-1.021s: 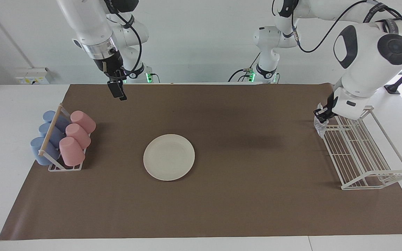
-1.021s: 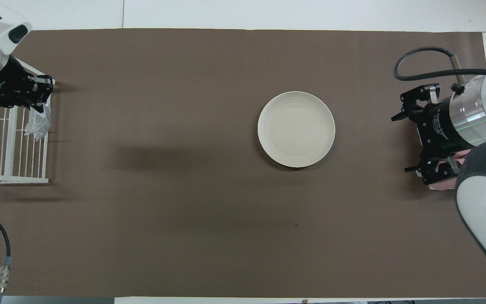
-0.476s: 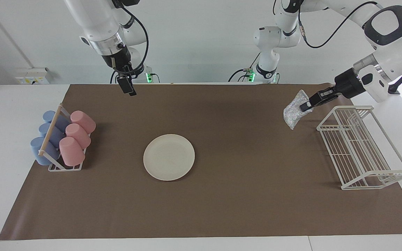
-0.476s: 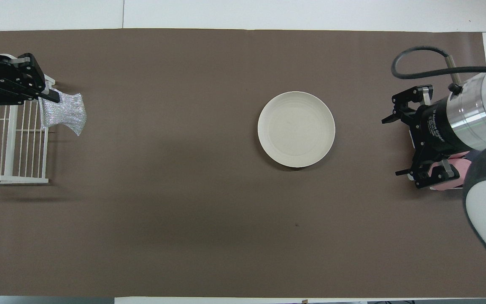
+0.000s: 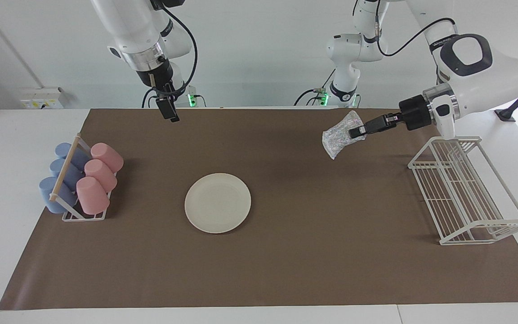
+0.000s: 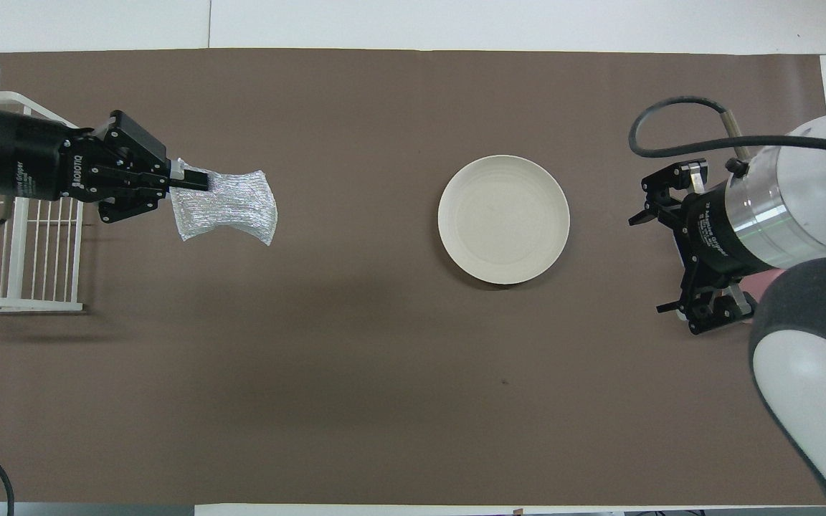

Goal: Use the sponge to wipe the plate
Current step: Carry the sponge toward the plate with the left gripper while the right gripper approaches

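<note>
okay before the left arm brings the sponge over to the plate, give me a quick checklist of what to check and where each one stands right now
1. Left gripper shut on the sponge: ok.
2. Sponge lifted off the brown mat, hanging in the air: ok.
3. Plate flat on the mat with nothing on it: ok.
4. Mat between sponge and plate free of obstacles: ok.
5. Right gripper open, raised, away from the plate; that arm waits: ok.
6. Sponge over the plate: not ok, it is over bare mat toward the left arm's end, near the wire rack.

Plain white wall point(image 5: 259, 54); white table point(image 5: 7, 148) under brown mat point(image 5: 313, 270).
</note>
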Robot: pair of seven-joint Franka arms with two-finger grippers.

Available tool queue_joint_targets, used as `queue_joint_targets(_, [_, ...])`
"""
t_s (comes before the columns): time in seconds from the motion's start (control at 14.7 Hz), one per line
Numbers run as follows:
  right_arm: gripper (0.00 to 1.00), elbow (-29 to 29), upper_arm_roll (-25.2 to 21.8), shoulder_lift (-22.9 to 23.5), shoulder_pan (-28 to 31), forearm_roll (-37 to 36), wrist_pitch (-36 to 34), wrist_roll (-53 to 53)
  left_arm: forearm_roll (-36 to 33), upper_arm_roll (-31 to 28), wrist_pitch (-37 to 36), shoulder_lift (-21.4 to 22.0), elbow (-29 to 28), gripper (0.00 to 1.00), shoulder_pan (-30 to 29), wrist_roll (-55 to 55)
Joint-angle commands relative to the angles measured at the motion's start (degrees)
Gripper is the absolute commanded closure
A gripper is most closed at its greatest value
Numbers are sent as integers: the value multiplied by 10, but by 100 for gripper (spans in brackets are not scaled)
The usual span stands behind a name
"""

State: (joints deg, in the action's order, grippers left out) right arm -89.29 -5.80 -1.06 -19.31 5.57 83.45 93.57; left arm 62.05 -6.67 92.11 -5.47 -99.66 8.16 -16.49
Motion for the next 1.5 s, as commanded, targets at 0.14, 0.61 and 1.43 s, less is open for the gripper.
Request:
queue_joint_targets(0.14, [0, 4, 2, 4, -41, -14, 45, 76, 117, -4, 39, 54, -133, 100, 39, 118])
queue_joint_targets(0.61, [0, 39, 1, 43, -156, -31, 41, 186, 254, -3, 124, 113, -270, 100, 115, 273])
queue_joint_targets(1.43, [0, 15, 11, 63, -232, -18, 137, 275, 311, -3, 128, 134, -316, 100, 159, 327])
